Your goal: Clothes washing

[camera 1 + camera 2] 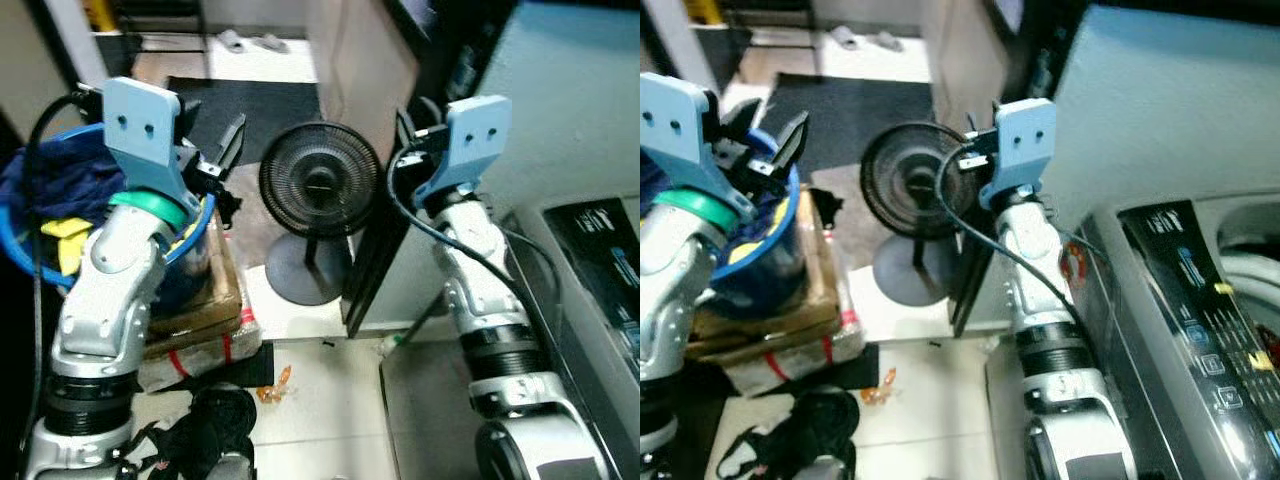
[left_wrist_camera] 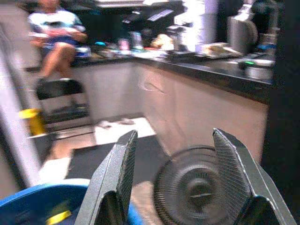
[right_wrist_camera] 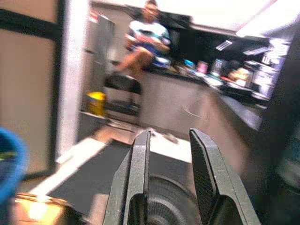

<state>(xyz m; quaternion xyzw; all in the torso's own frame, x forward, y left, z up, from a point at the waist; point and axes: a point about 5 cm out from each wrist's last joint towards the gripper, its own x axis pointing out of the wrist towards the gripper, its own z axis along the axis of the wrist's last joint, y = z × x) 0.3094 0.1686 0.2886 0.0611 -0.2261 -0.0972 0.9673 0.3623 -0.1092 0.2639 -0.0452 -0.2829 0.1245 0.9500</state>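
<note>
A blue laundry basket (image 1: 14,252) stands at my left on cardboard boxes. It holds dark blue clothes (image 1: 62,176) and a yellow piece (image 1: 64,236). My left gripper (image 1: 765,135) is raised over the basket's far rim, open, with nothing between its fingers (image 2: 117,178). My right gripper (image 3: 169,178) is held up at the same height, pointing toward the fan; its fingers stand a narrow gap apart and hold nothing. The washing machine (image 1: 1200,310) with its dark control panel is at my right, beside the right arm.
A black floor fan (image 1: 320,185) stands between the two arms, in front of a dark doorframe. Cardboard boxes (image 1: 205,310) lie under the basket, with black gear (image 1: 215,420) on the tiles nearby. A dark mat (image 1: 255,100) lies beyond. A person (image 2: 56,37) sits on a counter farther back.
</note>
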